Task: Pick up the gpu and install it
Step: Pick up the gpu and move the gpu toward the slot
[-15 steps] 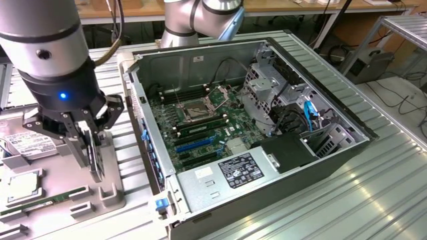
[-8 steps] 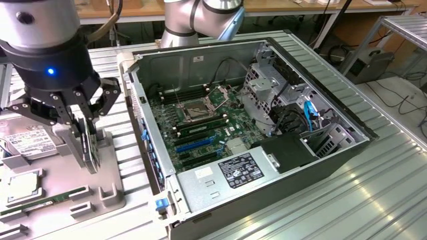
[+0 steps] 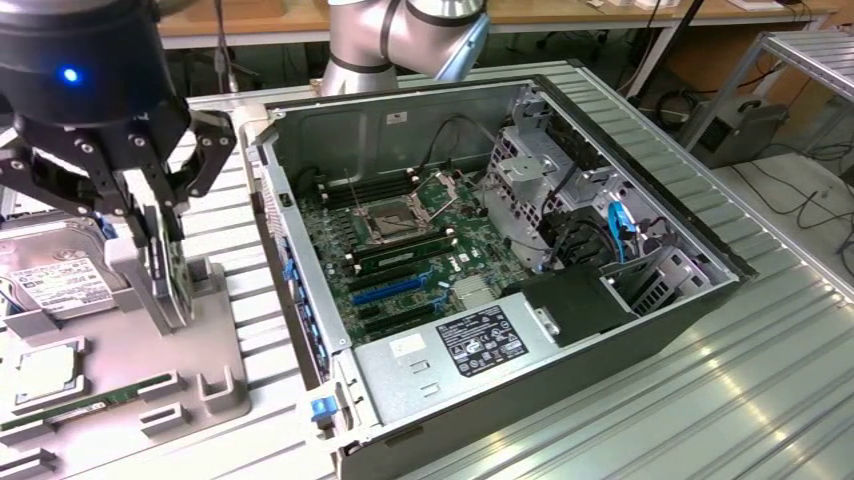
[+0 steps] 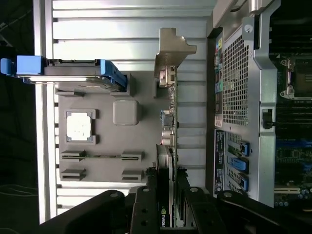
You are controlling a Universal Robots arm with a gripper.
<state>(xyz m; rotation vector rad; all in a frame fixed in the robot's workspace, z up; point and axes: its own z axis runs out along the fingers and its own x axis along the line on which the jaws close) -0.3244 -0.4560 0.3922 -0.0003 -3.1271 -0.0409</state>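
Grey holder (image 4: pixel 97 141): gpu (image 4: pixel 167 146) upright, bracket (image 4: pixel 171 48) opposite clamping claw (image 4: pixel 165 204).

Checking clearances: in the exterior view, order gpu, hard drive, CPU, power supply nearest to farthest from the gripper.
1. gpu: between the gripper fingers.
2. hard drive: view's left edge.
3. CPU: view's lower left.
4. power supply: inside computer case.

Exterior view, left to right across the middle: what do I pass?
Silver hard drive with white label → black gripper closed on the thin black gpu card → green motherboard inside the open grey computer case → perforated silver drive cage.
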